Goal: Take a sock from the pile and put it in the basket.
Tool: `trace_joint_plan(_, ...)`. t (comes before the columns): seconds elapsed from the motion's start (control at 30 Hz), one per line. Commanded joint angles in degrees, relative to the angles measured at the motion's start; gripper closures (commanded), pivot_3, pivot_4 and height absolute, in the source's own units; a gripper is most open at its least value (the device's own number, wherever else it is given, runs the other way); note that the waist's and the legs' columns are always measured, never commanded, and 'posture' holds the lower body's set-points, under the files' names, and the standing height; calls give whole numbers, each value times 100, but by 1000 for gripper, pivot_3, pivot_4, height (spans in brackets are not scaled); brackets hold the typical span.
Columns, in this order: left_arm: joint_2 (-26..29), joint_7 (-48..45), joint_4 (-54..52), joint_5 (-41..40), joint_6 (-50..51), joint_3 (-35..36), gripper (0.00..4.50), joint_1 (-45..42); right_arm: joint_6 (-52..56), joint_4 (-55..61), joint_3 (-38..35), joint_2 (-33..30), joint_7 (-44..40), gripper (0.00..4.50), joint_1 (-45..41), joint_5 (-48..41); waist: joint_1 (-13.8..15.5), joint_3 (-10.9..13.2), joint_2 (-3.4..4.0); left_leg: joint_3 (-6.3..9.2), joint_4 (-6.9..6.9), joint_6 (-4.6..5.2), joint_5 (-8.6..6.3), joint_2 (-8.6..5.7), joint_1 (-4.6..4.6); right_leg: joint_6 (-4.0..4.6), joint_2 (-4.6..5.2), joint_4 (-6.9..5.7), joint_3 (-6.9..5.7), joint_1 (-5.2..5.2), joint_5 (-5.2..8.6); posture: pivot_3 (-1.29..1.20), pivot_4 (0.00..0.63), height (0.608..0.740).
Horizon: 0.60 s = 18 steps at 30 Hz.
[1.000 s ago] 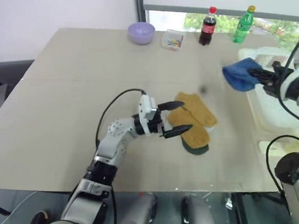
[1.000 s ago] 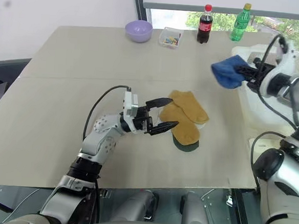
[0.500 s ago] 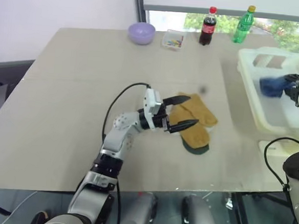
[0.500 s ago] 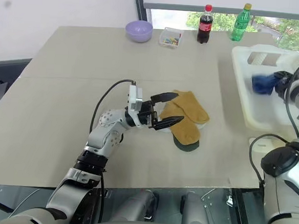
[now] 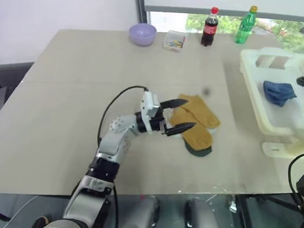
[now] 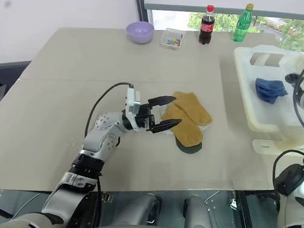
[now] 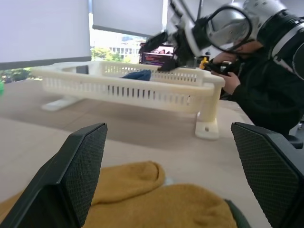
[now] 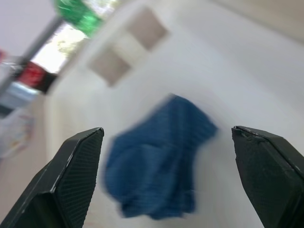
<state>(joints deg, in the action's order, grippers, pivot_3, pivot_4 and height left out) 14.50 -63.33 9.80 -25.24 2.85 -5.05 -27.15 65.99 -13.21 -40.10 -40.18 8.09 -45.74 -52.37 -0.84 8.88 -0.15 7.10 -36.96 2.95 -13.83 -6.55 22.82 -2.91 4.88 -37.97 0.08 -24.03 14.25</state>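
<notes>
- The blue sock (image 5: 278, 93) lies crumpled on the floor of the basket (image 5: 257, 103), free of any grip; the basket sits at the table's right edge, its handle cut-outs at the far end
- The right gripper (image 8: 166, 180) hangs over that sock with its two black fingers (image 8: 71, 180) spread wide, nothing between them
- On to the pile (image 5: 197, 123); it sits near the middle of the table (image 5: 64, 97), mustard-yellow socks overlapping on top, a dark green one peeking out at the near edge
- The left gripper (image 5: 178, 116) points right at the pile, fingers (image 5: 174, 102) splayed apart and empty; the tips are over the yellow socks' left edge; contact I cannot tell
- Along the far edge: a lilac bowl (image 5: 142, 33), a small clear box (image 5: 175, 40), a cola bottle (image 5: 210, 26) and a green bottle (image 5: 244, 24), all well apart from the pile
- The left wrist view catches a person (image 7: 266, 80) in dark clothing beyond the basket
</notes>
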Motion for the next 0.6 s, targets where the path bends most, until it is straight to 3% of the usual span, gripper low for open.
trace_joint_plan(0.03,157,165,-370,-29,43,167,0,226,-691,1668,1150,-160,-1962,71,836,63,6,0,0,4,0,2,-1,2,0,0,-2,2,-3,1,0,0,150,740)
trace_joint_plan(0.2,429,697,-1270,-83,484,361,0,1306,-1963,3154,2431,264,-3679,71,2778,524,5,6,4,4,-11,9,-10,7,-4,-1,-8,6,3,8,1,0,150,740)
trace_joint_plan(0.37,880,1314,-2251,182,1090,427,0,2618,-3173,3236,2967,439,-4979,71,4392,1119,88,-1,-11,15,-21,40,-30,-1,-19,-22,-3,21,2,32,-10,0,150,740)
trace_joint_plan(0.5,1041,1708,-2919,9,1243,803,0,3535,-3999,2795,2530,527,-5724,71,4972,1118,171,17,13,1,-25,44,-33,-5,-16,-24,4,26,12,31,-11,0,150,740)
trace_joint_plan(0.6,1096,1986,-3260,117,1100,1144,0,4085,-4363,2758,2276,216,-6405,71,5389,1176,173,19,18,-1,-33,38,-35,-1,-23,-32,2,22,12,37,-13,0,150,740)
